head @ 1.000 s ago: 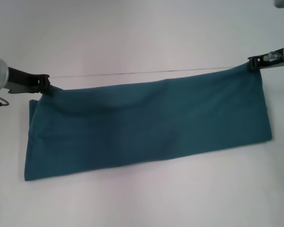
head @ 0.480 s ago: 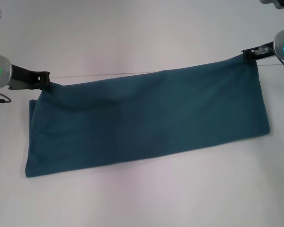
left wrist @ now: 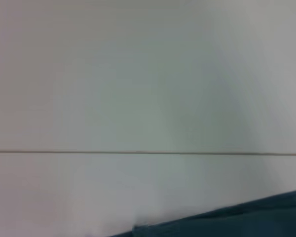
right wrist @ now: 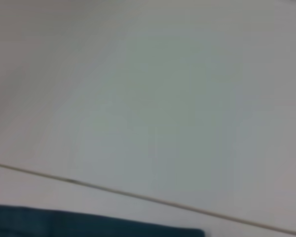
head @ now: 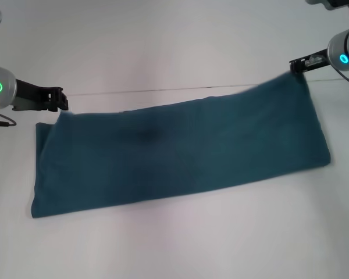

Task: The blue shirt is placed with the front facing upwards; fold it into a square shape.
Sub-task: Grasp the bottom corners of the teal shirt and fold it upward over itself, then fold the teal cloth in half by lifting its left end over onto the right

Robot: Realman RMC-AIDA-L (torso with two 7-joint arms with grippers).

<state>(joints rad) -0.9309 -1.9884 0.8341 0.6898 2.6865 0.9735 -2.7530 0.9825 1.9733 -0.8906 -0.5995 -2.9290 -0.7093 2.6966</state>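
Observation:
The blue shirt [head: 180,148] lies on the white table [head: 174,244] as a long folded band, plain side up, with no lettering showing. My left gripper [head: 63,99] is barely open just off the band's far left corner, holding no cloth. My right gripper [head: 295,63] hovers right above the far right corner, which looks smeared and sits a little raised. A strip of the shirt [left wrist: 246,222] shows in the left wrist view. The right wrist view catches another strip of the shirt [right wrist: 89,224]. Neither wrist view shows fingers.
A thin seam line [head: 163,90] crosses the table just beyond the shirt. Bare white tabletop surrounds the band on all sides.
The left gripper has let go of the left corner, which now lies flat. The right gripper has risen and shifted slightly inward, and the right corner has moved below it.

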